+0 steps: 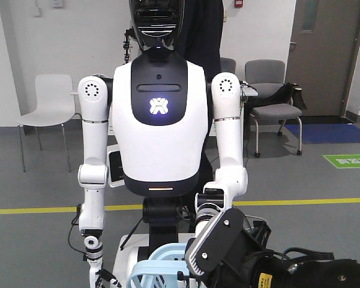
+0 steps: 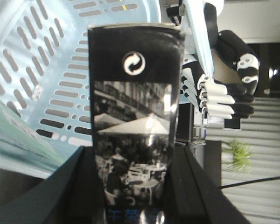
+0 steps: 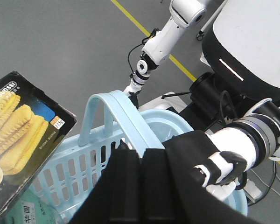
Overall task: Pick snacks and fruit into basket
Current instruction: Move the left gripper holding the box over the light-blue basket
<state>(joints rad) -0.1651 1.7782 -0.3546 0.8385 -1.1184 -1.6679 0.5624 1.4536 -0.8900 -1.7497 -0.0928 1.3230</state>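
My left gripper [image 2: 133, 201] is shut on the black snack box [image 2: 133, 116], holding it upright by its two sides just in front of the slotted wall of the light blue basket [image 2: 51, 70]. The right wrist view shows the same box [image 3: 18, 135] tilted over the basket [image 3: 84, 172], its yellow wafer rolls facing up. A teal pouch [image 3: 23, 212] lies inside, under the box. My right gripper [image 3: 140, 154] hangs above the basket's rim, shut with nothing between its fingers. No fruit is in view.
A white humanoid robot [image 1: 159, 108] stands right behind the basket [image 1: 153, 270]. One of its hands [image 3: 224, 168] is at the basket's far rim, and its other forearm [image 3: 149, 60] hangs beyond the raised handle [image 3: 116, 112]. Chairs [image 1: 48, 108] stand by the far wall.
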